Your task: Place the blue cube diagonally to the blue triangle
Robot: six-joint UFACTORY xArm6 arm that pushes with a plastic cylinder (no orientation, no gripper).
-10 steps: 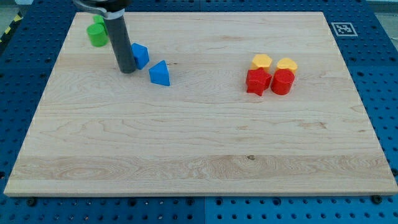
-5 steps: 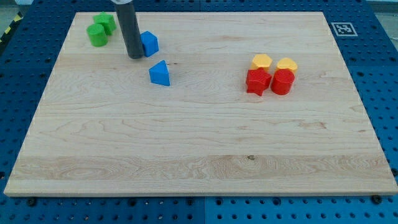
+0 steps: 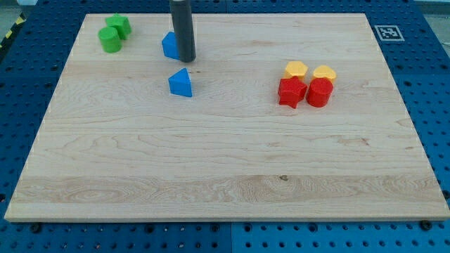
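Note:
The blue cube (image 3: 169, 45) sits near the view's top left of the wooden board. My tip (image 3: 186, 59) stands right against its right side and partly covers it. The blue triangle (image 3: 181, 83) lies just below the cube, slightly to its right, with a small gap between them. My rod rises from the tip to the view's top edge.
Two green blocks (image 3: 112, 34) sit touching at the board's top left corner. Two yellow blocks (image 3: 309, 70) and two red blocks (image 3: 305, 92) form a tight cluster at the right. A marker tag (image 3: 387, 32) lies off the board's top right corner.
My tip has moved from the cube's left side over to its right side. The blue cube has shifted up, away from the triangle. The triangle has not moved.

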